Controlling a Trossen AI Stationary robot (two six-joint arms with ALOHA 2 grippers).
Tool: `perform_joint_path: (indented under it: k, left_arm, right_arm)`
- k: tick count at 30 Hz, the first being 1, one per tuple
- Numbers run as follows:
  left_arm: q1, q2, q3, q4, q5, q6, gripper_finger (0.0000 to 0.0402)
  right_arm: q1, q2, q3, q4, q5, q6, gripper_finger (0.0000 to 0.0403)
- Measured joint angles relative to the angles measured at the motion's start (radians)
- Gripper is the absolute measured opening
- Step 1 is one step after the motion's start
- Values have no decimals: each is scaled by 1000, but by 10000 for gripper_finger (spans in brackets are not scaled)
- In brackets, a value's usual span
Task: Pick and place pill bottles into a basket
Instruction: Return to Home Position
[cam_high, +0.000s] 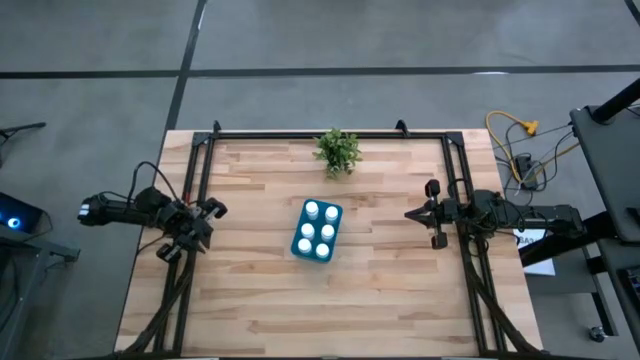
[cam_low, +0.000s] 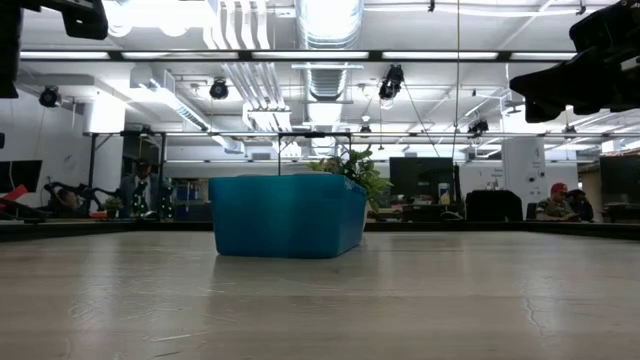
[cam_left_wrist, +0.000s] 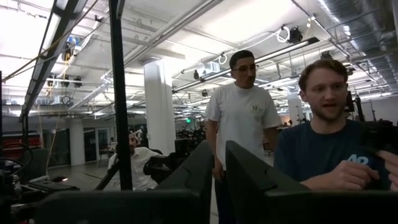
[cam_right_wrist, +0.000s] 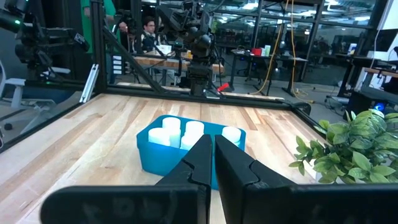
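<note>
Teal basket (cam_right_wrist: 155, 160) holds all 6 bottles (cam_high: 326, 231), midway btwn left gripper (cam_left_wrist: 219, 149) & right gripper (cam_right_wrist: 212, 140), both pinched together, empty. Risk: gripper swings wide, knocks basket.

**Little to read: a number on a shirt**

In the left wrist view, the nearer person's dark blue shirt (cam_left_wrist: 311, 152) carries pale characters on the chest that look like "42"; that person's fist (cam_left_wrist: 348, 177) cuts them short at one side, so I would not swear to them; the person standing behind wears a white T-shirt (cam_left_wrist: 239, 121) with a small round emblem (cam_left_wrist: 255, 107) on the chest, its lettering too small to make out; in the high view a white sheet (cam_high: 533, 252) lies on the floor beside the worktop (cam_high: 400, 300), with dark print near its top edge, too small to read.
</note>
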Motion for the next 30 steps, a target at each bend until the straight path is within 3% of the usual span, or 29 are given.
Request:
perform_joint_path:
  k: [30]
  left_arm:
    - [0, -1, 0, 1, -34, -4, 13]
  right_arm:
    - [0, 0, 0, 0, 0, 1, 9]
